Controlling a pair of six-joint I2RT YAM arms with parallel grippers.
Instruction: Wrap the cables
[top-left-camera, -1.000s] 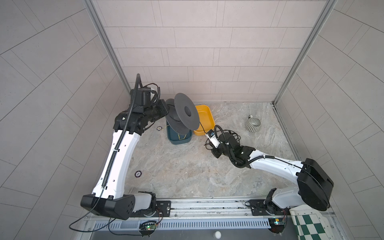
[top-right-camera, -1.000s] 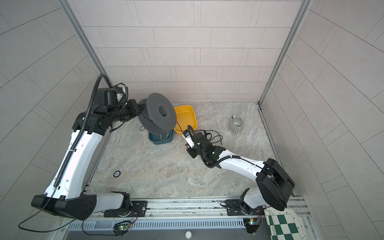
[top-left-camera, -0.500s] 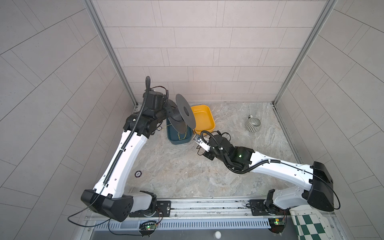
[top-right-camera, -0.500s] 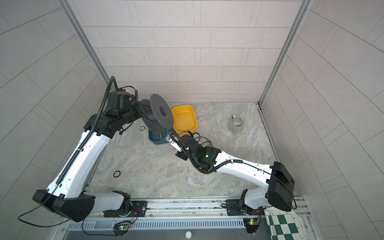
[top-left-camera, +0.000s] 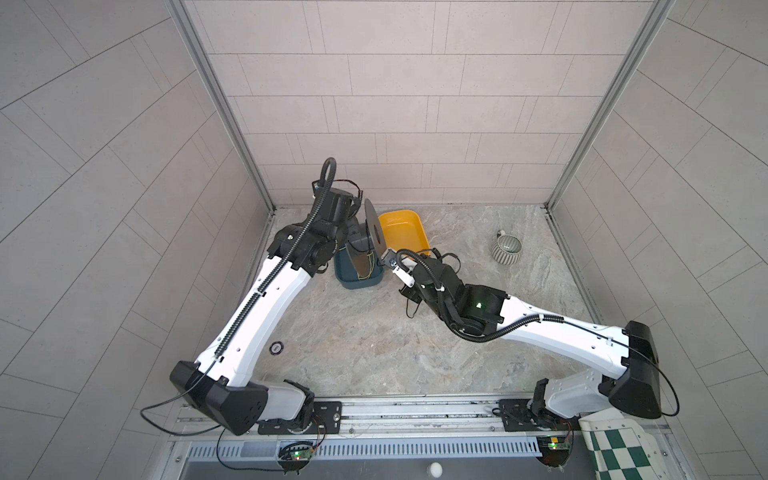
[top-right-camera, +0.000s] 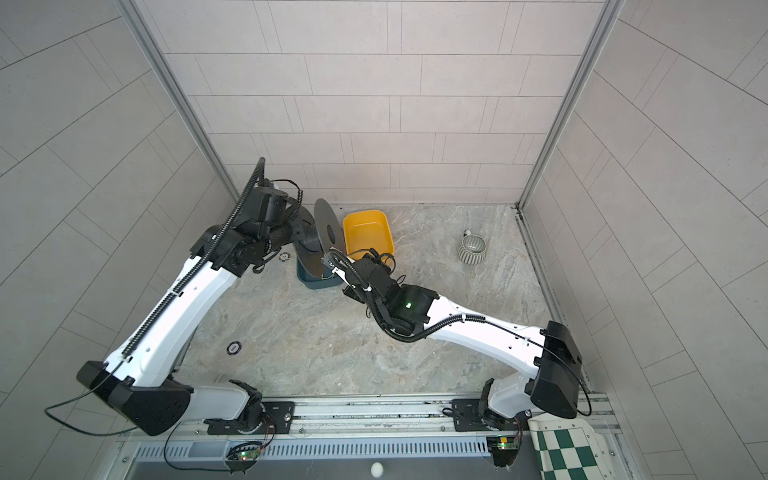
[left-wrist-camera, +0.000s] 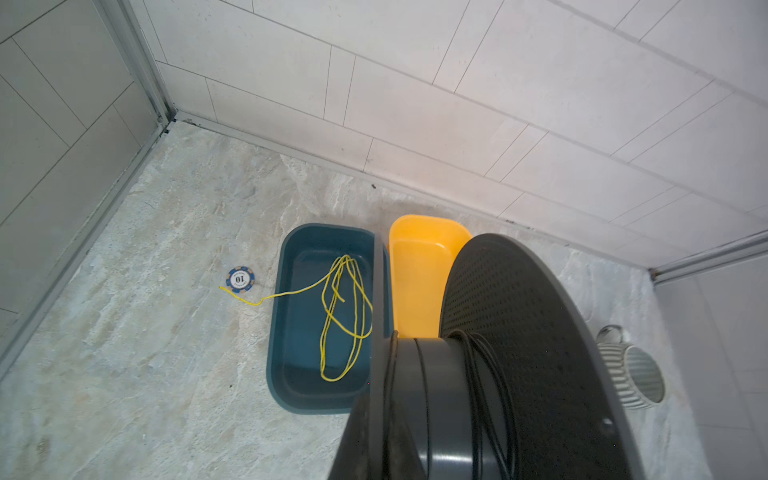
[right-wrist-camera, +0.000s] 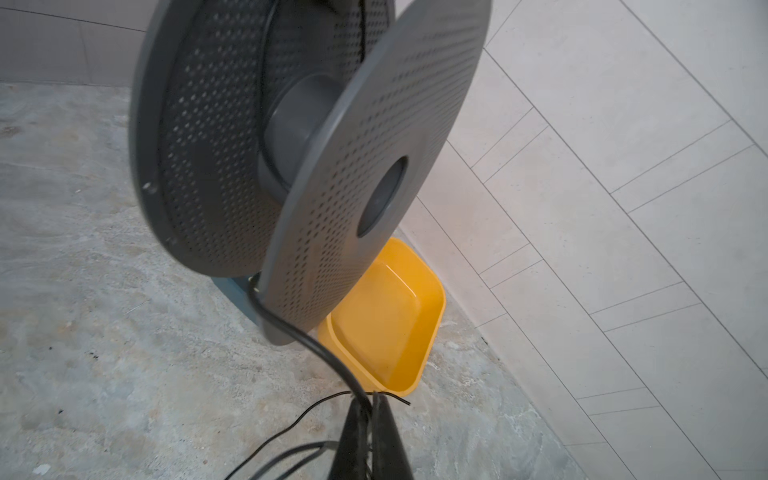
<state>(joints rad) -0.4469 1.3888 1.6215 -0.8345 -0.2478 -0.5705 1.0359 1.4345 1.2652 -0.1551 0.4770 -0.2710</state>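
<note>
Reaching in from the right over the last second, the right gripper (right-wrist-camera: 369, 411) now sits just beside the spool (top-left-camera: 371, 228), which has turned nearly edge-on in both top views. Its jaws are pinched tight on the cable (right-wrist-camera: 307, 336), which runs up from the fingertips over the rim of the near flange. The left gripper (left-wrist-camera: 379, 432) is clamped on the spool and holds it above the bins.

Two bins stand side by side, touching. The blue bin (left-wrist-camera: 278, 291) holds one yellow-green cord (left-wrist-camera: 353, 316) in loose loops, its tail trailing over the rim onto the floor. The yellow bin (left-wrist-camera: 415, 257) stands next to it. One striped cup (top-left-camera: 506, 251) stands upright, well apart. Two poker chips show: one (left-wrist-camera: 240, 279) near the blue bin, one (top-left-camera: 277, 348) beside the left arm.

Only the left wrist view shows the black windings on the hub and the cord's full shape. Only the right wrist view shows the pinch and slack strands on the floor. The top views hide most of the blue bin behind the spool.
</note>
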